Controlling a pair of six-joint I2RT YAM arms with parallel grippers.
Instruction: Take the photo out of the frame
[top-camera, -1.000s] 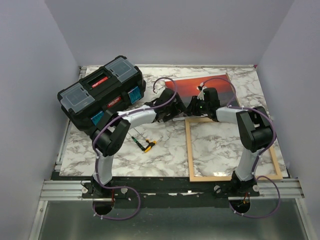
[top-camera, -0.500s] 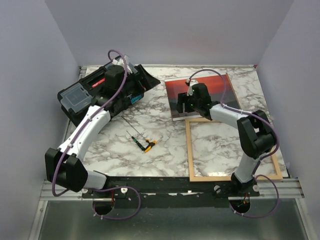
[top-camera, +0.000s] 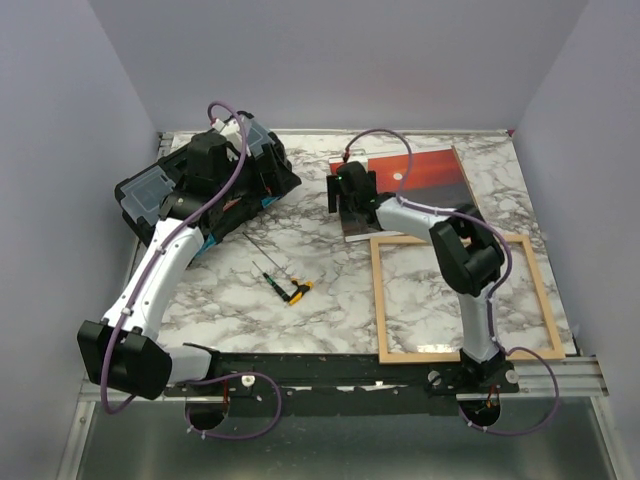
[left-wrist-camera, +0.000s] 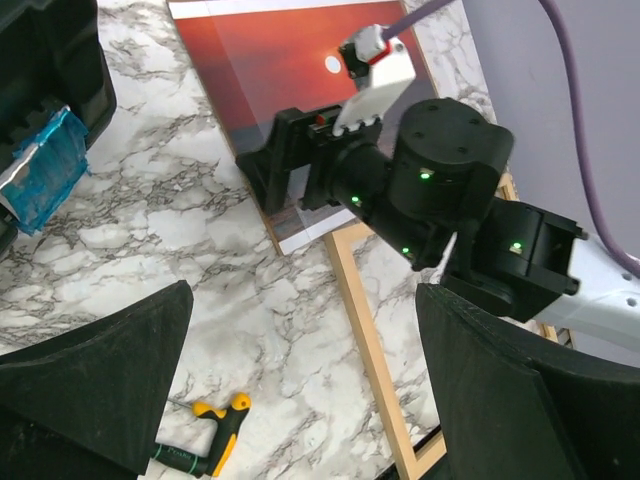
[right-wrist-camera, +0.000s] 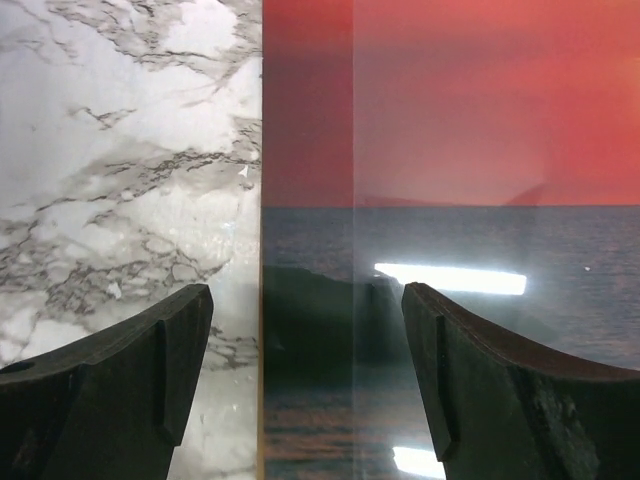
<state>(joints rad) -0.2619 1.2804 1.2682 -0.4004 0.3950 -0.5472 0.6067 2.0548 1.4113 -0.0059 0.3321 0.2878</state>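
- Photo (top-camera: 430, 190) lay flat and face up on the marble desk (top-camera: 300, 240), toward the far right corner. It showed a red-orange sky, a small pale sun and dark water along its near edge.
- It was wholly outside the frame (top-camera: 377, 300), which lay flat by the near right corner with marble showing through its opening.
- The frame's far rail ran just beside the photo's near edge. Whether the two touched could not be told.
- The right gripper (right-wrist-camera: 306, 288) was at the photo's left edge with its jaws apart and nothing between them.
- In the right wrist view, one finger was over bare marble and the other over the dark water. Whether either pad touched the print could not be told.
- The right arm rose from its base at the near edge, bent above the frame's far rail and reached toward the far edge.
- The left gripper (left-wrist-camera: 302, 295) was held above the desk near the far left corner, its jaws spread wide and empty. Its camera looked down on the marble between the toolbox and the photo.
- A black toolbox (top-camera: 165, 195) with blue latches sat at the far left corner, and the left arm reached over it.
- A screwdriver (top-camera: 295, 290) with a yellow-and-black handle lay on the marble near the desk's middle, apart from both photo and frame.
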